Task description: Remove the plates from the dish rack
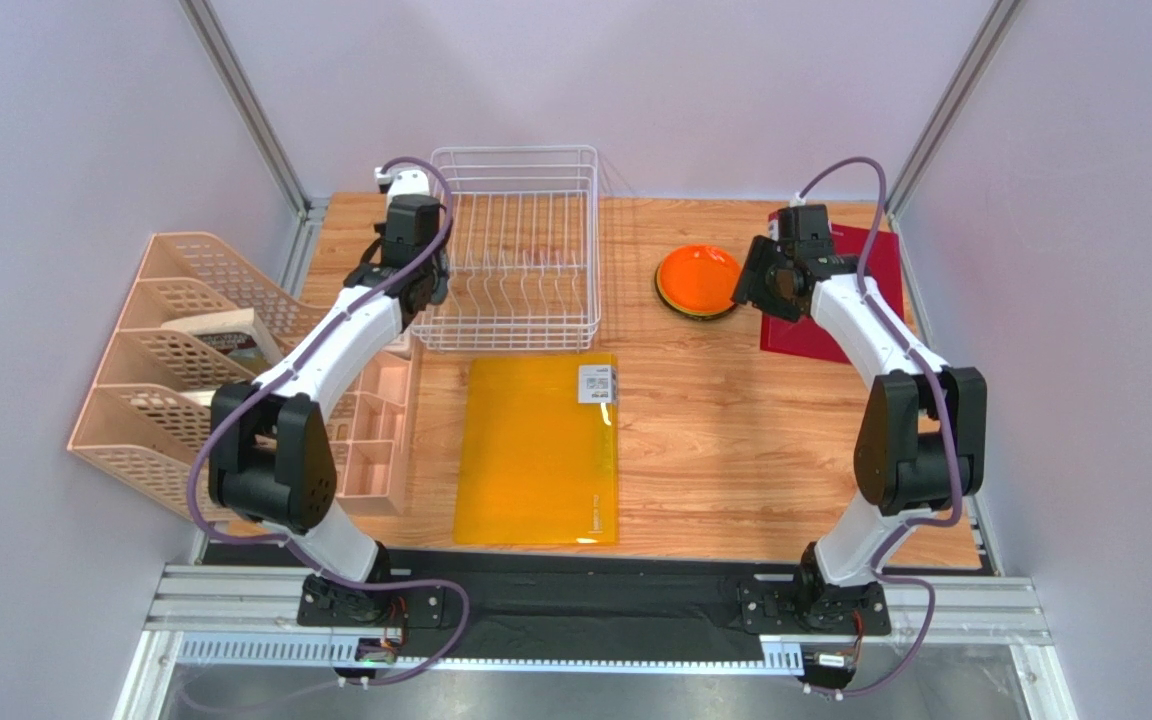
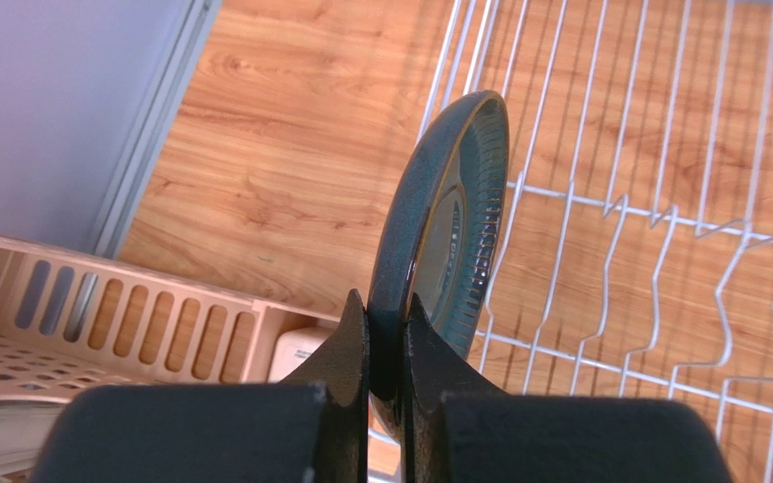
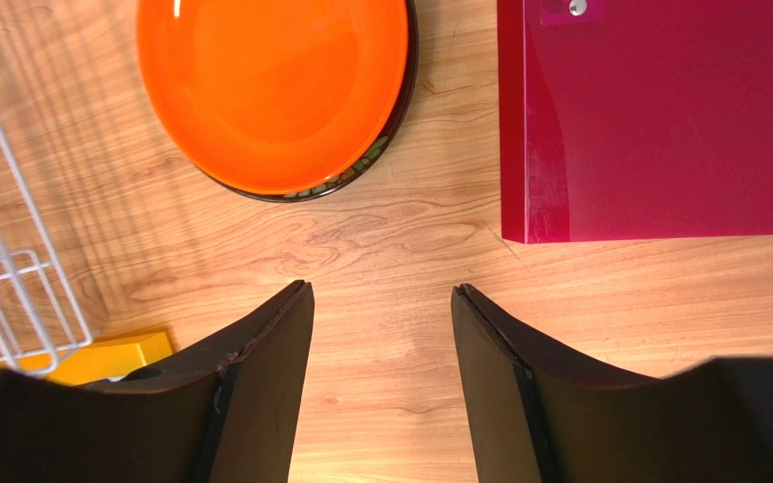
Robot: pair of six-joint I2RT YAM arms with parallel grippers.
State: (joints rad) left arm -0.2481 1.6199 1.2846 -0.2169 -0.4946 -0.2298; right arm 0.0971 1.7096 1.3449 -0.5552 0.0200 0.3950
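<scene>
Rim of the dark grey plate [image 2: 441,201] is clamped by the left gripper [image 2: 383,307] at the left wall of the dish rack [image 1: 515,150]. The plate should be lifted upright, clear of the tines [image 2: 617,206]. Right gripper [image 3: 380,289] jaws: apart, empty.

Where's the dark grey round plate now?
Left wrist view: the dark grey round plate is upright, its rim pinched in the left gripper, at the white wire dish rack's left wall.
</scene>
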